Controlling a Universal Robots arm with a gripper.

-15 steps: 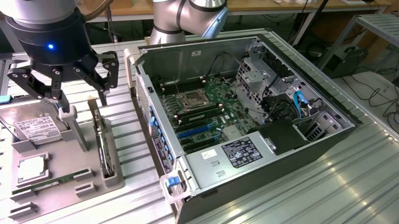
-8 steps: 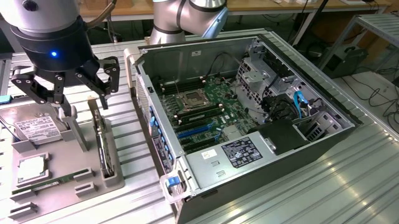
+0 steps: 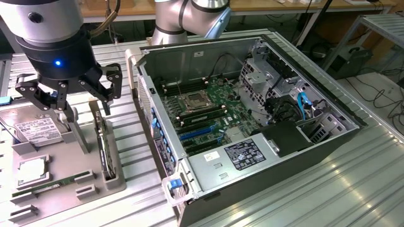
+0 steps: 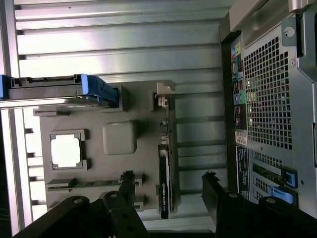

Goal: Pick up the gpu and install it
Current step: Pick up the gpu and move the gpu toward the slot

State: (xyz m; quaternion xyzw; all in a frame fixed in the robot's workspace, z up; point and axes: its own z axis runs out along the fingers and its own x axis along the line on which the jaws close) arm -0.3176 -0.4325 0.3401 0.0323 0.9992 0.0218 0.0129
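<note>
The gpu (image 3: 103, 144) is a thin dark card standing on its edge in a slot at the right side of the grey parts tray (image 3: 66, 163). My gripper (image 3: 79, 104) hangs open above the far end of the card, without touching it. In the wrist view the gpu (image 4: 165, 173) runs lengthwise between my two black fingers (image 4: 126, 186), with its pale bracket (image 4: 164, 94) at the far end. The gripper (image 4: 168, 187) holds nothing.
The tray also carries a hard drive (image 3: 38, 130), a processor (image 3: 31, 170) and a green memory stick (image 3: 47, 187). The open computer case (image 3: 328, 101) lies at the exterior view's right of the tray, motherboard (image 3: 211, 111) and blue slots (image 3: 196, 133) exposed. Its perforated rear panel (image 4: 267, 99) faces the tray.
</note>
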